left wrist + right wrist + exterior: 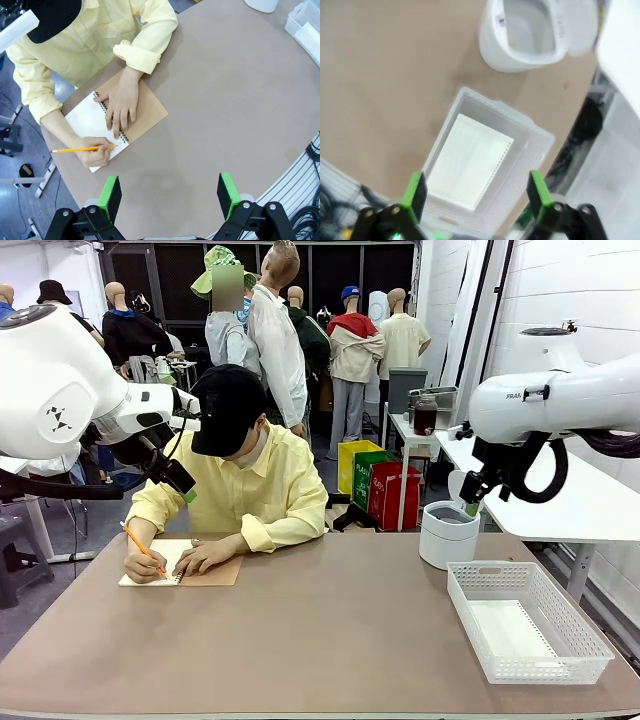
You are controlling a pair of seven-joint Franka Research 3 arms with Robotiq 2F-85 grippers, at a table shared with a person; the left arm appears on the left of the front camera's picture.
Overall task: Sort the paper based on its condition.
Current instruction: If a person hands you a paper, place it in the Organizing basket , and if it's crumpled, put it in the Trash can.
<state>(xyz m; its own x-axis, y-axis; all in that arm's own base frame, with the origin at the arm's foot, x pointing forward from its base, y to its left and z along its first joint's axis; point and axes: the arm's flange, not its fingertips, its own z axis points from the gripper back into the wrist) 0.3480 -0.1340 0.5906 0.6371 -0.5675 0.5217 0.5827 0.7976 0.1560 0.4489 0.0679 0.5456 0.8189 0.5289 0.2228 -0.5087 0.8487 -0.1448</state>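
One sheet of paper point(508, 629) point(470, 166), flat and white with a perforated edge, lies in the white mesh basket point(497, 566) point(536, 150) at the table's right. My right gripper point(468, 496) point(476, 194) hangs open above the basket and holds nothing. High over the table's left side, my left gripper point(181, 484) point(169, 197) is open and empty too. Below it a person writes with a pencil point(82, 148) in a spiral notebook point(210, 571) point(147, 107), one hand point(120, 102) flat on it.
A round white bin point(447, 534) point(527, 35) stands just behind the basket on the right. The brown table point(320, 630) spreads bare between the notebook and the basket. A white side table stands off to the right.
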